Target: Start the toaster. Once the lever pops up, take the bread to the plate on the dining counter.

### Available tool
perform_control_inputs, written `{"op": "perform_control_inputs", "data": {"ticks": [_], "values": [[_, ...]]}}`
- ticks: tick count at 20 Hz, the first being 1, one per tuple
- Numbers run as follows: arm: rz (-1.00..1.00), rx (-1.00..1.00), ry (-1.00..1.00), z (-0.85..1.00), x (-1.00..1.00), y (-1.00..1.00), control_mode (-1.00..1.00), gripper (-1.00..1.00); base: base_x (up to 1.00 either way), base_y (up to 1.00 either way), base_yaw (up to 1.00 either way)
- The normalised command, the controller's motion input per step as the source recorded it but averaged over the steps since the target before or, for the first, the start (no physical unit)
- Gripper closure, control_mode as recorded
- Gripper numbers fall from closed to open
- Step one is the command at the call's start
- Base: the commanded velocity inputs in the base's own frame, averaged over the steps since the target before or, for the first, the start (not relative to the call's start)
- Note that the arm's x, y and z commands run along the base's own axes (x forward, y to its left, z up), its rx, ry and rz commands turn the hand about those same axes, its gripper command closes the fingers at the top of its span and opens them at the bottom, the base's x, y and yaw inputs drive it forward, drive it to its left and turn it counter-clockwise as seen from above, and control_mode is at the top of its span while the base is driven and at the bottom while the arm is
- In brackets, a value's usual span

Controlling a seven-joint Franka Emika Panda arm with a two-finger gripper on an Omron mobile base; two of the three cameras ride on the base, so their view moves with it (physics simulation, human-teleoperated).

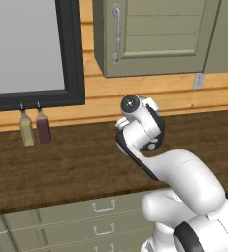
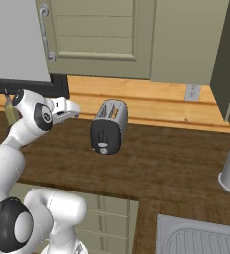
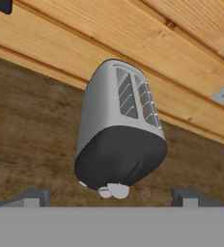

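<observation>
Behind the arm [image 1: 150,133], toaster [image 2: 108,126] hidden

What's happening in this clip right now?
The white arm is lined up on the toaster, which stands on the dark wood worktop against the plank wall. Its claw is open and empty, with the fingertips spread to either side of the toaster's black end panel and nothing touched. Whether bread sits in the slots cannot be told. The toaster looks not yet started.

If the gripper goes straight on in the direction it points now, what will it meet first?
Most likely the toaster: in the hand view its black end panel sits between the open gripper fingertips, straight ahead. How far off it stands is unclear.
</observation>
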Motion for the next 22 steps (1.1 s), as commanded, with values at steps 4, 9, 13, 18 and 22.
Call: {"op": "perform_control_inputs", "data": {"ticks": [4,9,13,18,22], "values": [[0.0,0.0,0.0,0.0,0.0,0.0,-1.0,-1.0,0.0,0.0,0.0],[0.0,0.0,0.0,0.0,0.0,0.0,-1.0,-1.0,0.0,0.0,0.0],[0.0,0.0,0.0,0.0,0.0,0.0,-1.0,-1.0,0.0,0.0,0.0],[0.0,0.0,0.0,0.0,0.0,0.0,-1.0,-1.0,0.0,0.0,0.0],[0.0,0.0,0.0,0.0,0.0,0.0,-1.0,-1.0,0.0,0.0,0.0]]}}
